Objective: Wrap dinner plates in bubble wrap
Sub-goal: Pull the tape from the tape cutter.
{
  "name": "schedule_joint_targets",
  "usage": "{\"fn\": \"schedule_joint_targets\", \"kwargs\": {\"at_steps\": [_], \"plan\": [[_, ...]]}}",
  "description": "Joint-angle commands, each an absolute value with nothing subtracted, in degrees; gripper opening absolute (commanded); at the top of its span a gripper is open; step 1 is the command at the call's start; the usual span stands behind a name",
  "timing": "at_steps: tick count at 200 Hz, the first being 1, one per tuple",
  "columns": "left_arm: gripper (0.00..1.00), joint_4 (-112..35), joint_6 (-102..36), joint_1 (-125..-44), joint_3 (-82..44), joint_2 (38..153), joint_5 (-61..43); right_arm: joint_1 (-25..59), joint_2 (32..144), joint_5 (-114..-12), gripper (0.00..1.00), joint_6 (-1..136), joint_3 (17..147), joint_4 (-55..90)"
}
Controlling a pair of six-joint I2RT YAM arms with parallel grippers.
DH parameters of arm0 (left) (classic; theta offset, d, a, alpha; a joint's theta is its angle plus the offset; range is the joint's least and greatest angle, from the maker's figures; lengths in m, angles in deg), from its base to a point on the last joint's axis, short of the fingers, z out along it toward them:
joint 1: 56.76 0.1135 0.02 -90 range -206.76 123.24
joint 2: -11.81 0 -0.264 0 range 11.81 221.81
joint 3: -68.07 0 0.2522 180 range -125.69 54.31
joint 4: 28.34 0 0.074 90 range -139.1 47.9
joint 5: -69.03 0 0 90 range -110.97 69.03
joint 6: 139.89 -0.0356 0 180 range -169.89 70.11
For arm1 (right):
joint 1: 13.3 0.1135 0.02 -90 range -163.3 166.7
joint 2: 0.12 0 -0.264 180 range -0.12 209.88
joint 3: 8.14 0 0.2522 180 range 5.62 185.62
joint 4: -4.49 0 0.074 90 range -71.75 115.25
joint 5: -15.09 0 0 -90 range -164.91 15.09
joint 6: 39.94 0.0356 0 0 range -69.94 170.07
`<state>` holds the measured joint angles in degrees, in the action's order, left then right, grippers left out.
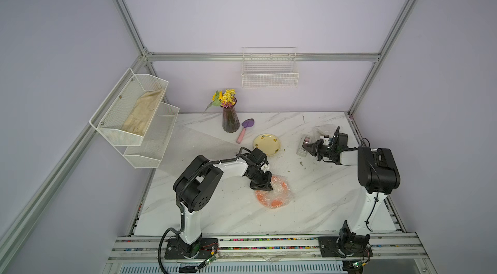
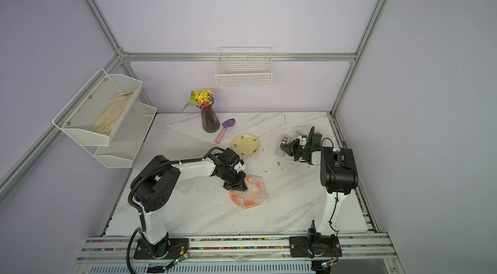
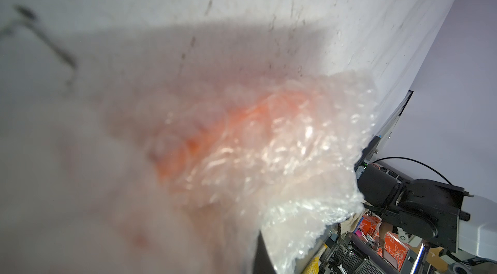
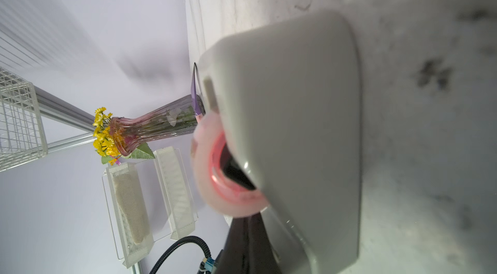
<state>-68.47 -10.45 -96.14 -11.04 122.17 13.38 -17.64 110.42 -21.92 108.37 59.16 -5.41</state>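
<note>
Orange plate [image 1: 272, 202] lies on the table [image 1: 215, 205] under crumpled bubble wrap [image 1: 283, 188]; my left claw [image 1: 263, 187] is closed, tip pressed onto it. My right claw [image 1: 307, 148] is closed at the grey tape dispenser [image 4: 295, 124]; I can't tell whether it grips anything.

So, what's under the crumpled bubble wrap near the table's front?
An orange plate shows through the bubble wrap in patches; the wrap and the left claw hide the rest.
</note>
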Motion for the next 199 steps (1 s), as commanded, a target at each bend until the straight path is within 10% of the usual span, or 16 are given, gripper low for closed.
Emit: {"fn": "schedule_joint_targets", "kwargs": {"at_steps": [1,93,199], "plan": [[0.05,-71.47,-11.21,-96.49,-7.25,125.78,6.91,-16.94,100.67,-21.93,0.00,111.73,54.50,-3.54],[0.05,-71.28,-11.53,-96.51,-6.99,125.59,7.24,-8.65,70.34,-24.25,0.00,121.00,30.94,0.62],[0.05,-71.22,-11.41,-96.51,-6.95,125.72,7.28,-1.89,93.29,-26.23,0.00,120.01,22.87,-19.28]]}}
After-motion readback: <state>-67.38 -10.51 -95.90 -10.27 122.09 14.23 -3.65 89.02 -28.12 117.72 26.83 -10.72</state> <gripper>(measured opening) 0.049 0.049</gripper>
